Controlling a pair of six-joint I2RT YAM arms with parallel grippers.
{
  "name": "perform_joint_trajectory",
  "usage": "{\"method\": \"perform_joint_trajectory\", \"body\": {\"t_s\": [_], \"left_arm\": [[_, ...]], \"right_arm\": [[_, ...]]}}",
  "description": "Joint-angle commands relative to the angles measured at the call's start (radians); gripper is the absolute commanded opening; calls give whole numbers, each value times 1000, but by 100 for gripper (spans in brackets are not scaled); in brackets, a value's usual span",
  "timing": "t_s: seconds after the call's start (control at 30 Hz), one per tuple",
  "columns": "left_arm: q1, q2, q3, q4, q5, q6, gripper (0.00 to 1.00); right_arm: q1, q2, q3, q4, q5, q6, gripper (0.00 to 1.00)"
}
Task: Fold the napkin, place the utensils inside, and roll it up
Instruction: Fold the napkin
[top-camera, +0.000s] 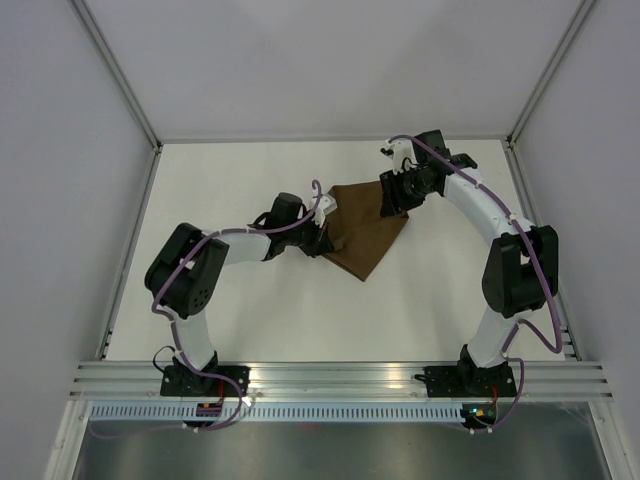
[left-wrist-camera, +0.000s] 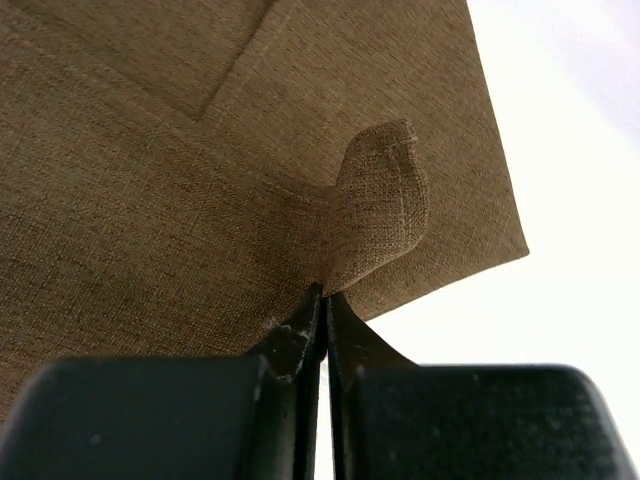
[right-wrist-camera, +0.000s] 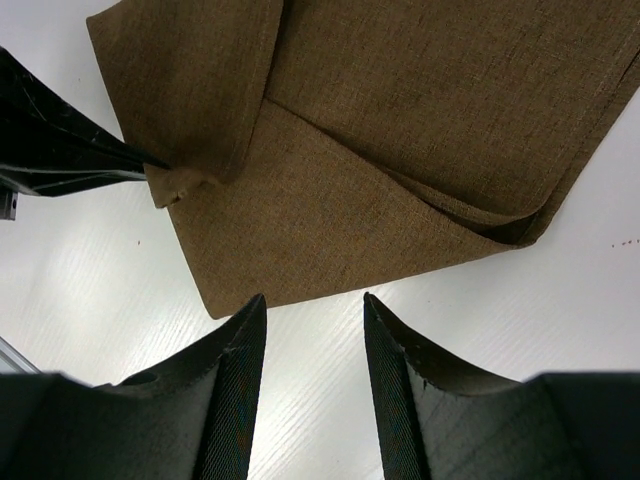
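Note:
The dark-brown napkin (top-camera: 362, 238) lies partly folded in the middle of the white table. My left gripper (top-camera: 322, 238) is at its left corner, shut on the napkin; in the left wrist view the tips (left-wrist-camera: 326, 292) pinch a raised fold of cloth (left-wrist-camera: 378, 200). My right gripper (top-camera: 392, 200) is open and empty at the napkin's upper right edge; in the right wrist view it (right-wrist-camera: 314, 304) hovers just off the cloth's edge (right-wrist-camera: 330, 220) over bare table. The utensils are out of view.
The white table (top-camera: 250, 180) is bounded by grey walls and metal rails (top-camera: 340, 378) at the near edge. The left gripper's fingers (right-wrist-camera: 60, 150) show at the left of the right wrist view.

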Motion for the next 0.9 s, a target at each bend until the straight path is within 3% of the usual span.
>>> {"method": "perform_joint_trajectory", "body": {"t_s": [0.0,0.13,0.27,0.87], "left_arm": [[-32,-66,-20,10,-62,73,7],[-45,-77,-26,16,-95,68,25],[-61,-90,-28,31,-102,61,35],[-161,-58,18,14,-73,51,43]], "right_arm": [[1,-21,-7,6,20,4,49],[-1,-21,-16,15,20,6,50],[-1,-21,-28,20,21,6,49],[-1,-14,-42,25,20,5,49]]}}
